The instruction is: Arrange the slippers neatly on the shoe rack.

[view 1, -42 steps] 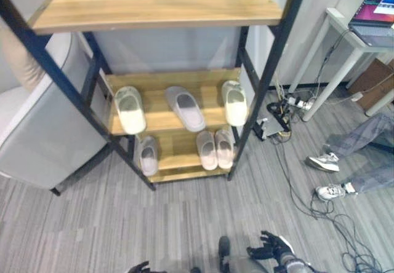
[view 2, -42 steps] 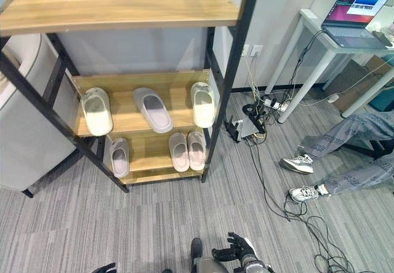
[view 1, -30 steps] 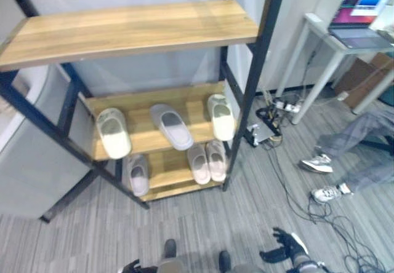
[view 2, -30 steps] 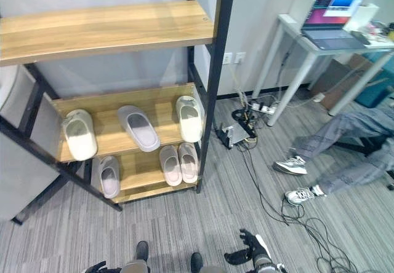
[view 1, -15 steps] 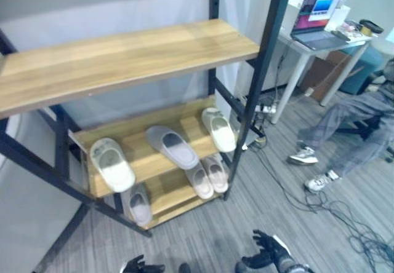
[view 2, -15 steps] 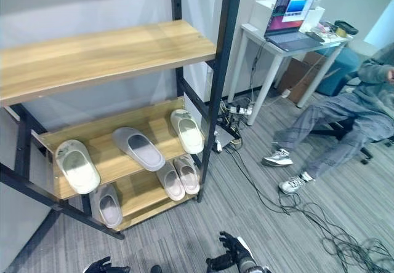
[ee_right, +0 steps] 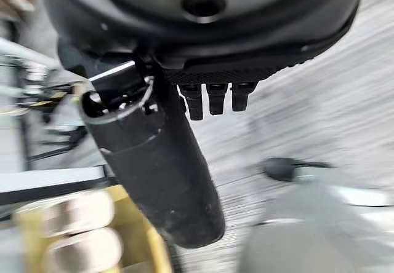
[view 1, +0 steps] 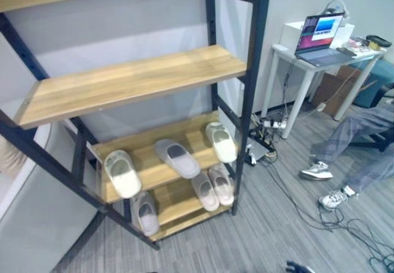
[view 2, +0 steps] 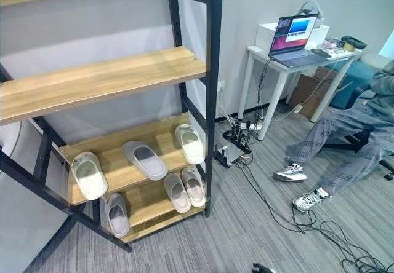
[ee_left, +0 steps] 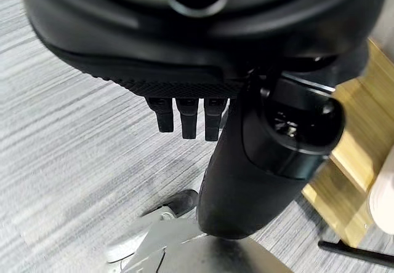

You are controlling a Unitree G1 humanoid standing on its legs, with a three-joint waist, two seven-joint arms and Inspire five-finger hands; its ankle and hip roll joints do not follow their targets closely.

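Six slippers were seen on the shoe rack (view 1: 251, 70), a black frame with wooden boards. Three were laid on the second shelf from the bottom (view 1: 148, 174): a cream slipper (view 1: 122, 173) at its left end near the front edge, a grey slipper (view 1: 176, 157) in the middle, set at an angle, and a second cream slipper (view 1: 221, 141) at the right end. On the bottom shelf (view 1: 175, 208) a single pale slipper (view 1: 145, 212) was placed at the left end, well apart from a pair of pale slippers (view 1: 212, 187) laid side by side at the right end.

The left hand (ee_left: 191, 45) was held low over the grey floor (ee_left: 68, 138) beside the rack's foot, its thumb stretched out and its fingers apparently straight, with nothing in it. The right hand (ee_right: 203, 33) was posed likewise and carried nothing; the fingers were viewed end-on, so this was judged loosely.

A laptop (view 2: 294, 35) was left open on a white table (view 2: 271, 64) to the right of the rack, and a person (view 2: 351, 138) was seated beyond it.
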